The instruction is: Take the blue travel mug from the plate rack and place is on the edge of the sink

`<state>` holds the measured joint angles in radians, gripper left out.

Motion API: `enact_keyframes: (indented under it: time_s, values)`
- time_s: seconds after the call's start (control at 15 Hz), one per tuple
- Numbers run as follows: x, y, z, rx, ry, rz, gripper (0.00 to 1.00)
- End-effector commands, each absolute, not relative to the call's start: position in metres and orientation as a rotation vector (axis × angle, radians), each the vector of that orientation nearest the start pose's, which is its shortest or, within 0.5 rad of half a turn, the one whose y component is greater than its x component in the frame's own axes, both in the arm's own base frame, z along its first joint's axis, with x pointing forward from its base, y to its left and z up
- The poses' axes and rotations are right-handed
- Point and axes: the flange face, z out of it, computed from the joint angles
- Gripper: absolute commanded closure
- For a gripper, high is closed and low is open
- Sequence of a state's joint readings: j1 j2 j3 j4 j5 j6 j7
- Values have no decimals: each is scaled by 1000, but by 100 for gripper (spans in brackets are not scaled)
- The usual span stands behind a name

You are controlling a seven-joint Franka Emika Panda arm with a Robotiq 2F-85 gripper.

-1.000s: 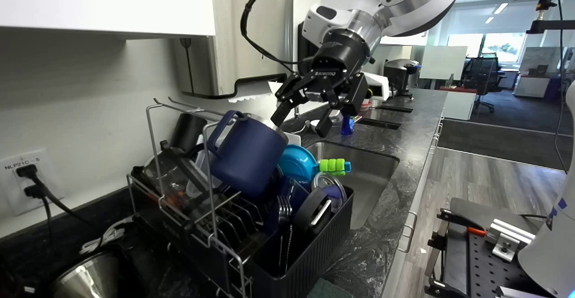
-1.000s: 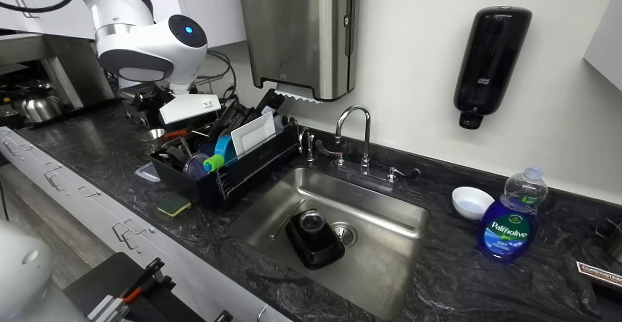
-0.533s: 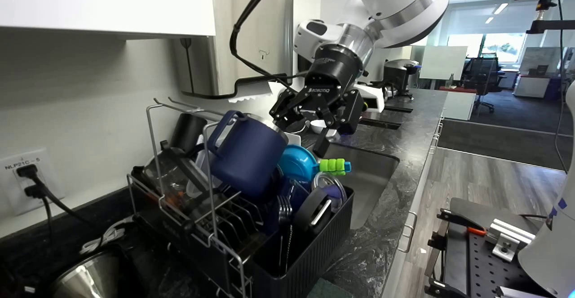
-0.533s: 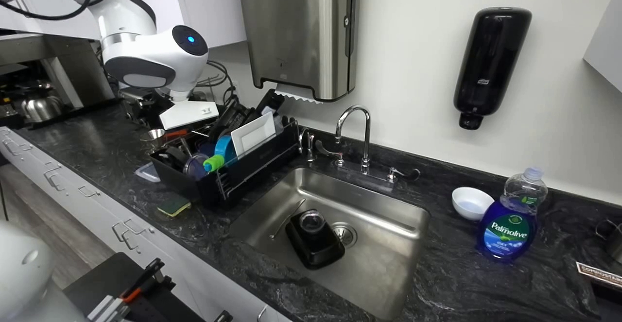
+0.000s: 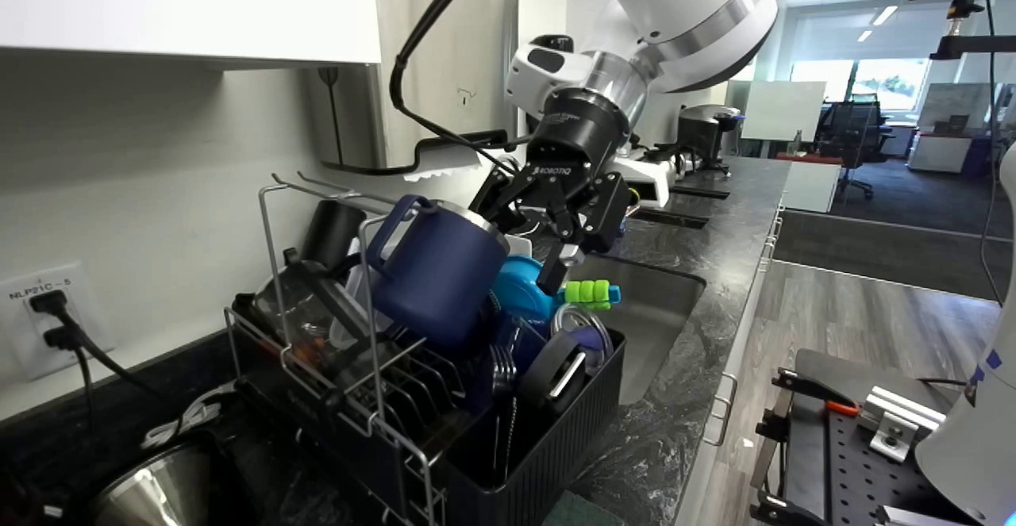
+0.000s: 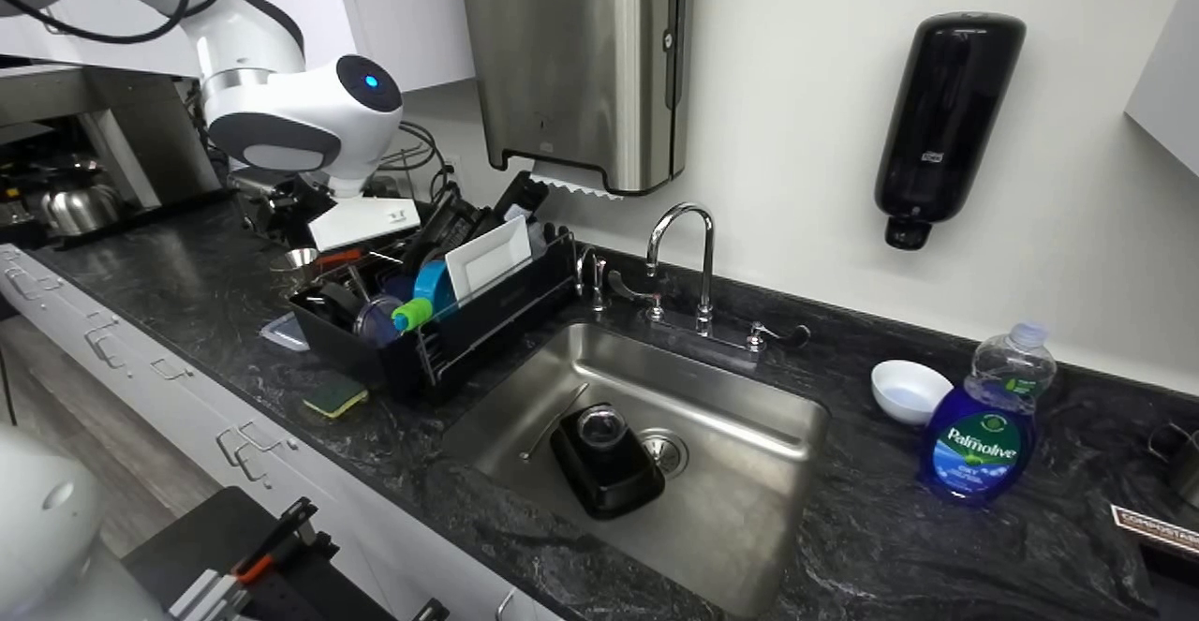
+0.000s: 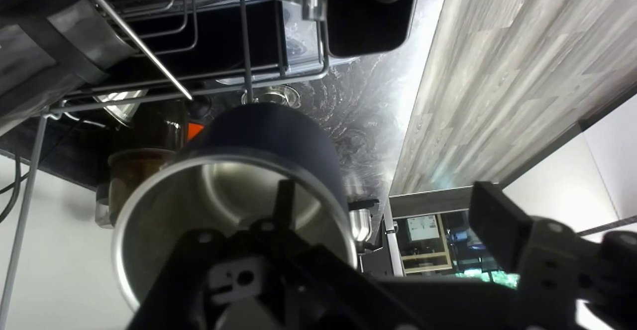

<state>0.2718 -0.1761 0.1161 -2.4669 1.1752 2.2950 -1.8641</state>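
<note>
In the black wire dish rack [image 6: 515, 298], the large navy-blue cylindrical mug [image 5: 440, 276] with metal-rimmed mouth sits tilted; the black two-fingered gripper [image 7: 388, 203] stands with jaws wide, one finger [image 7: 284, 203] overlapping the mouth in wrist view. Judged rigid, fairly heavy and slippery; hold advised across the rim wall.

The white arm [image 5: 694, 30] slopes down from the upper edge of an exterior view to a silver section at the wrist [image 5: 617, 82]. Below it, the black end effector [image 5: 517, 248] points obliquely downward; in the wrist view its two fingers [image 7: 497, 220] stand widely parted. In an exterior view, a blue light [image 6: 372, 81] glows on a joint's round dark cap [image 6: 359, 85].
</note>
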Motion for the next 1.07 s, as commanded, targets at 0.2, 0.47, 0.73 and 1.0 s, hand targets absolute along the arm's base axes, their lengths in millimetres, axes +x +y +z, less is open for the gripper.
enact_keyframes:
  time_s: [0.2,0.47,0.73,1.0]
  values:
    - [429,198,363,-1800,-1595,-754,62]
    - [428,197,362,-1802,-1595,-754,90]
    - [428,197,365,-1787,-1600,-765,100]
    - [426,198,368,-1766,-1608,-772,98]
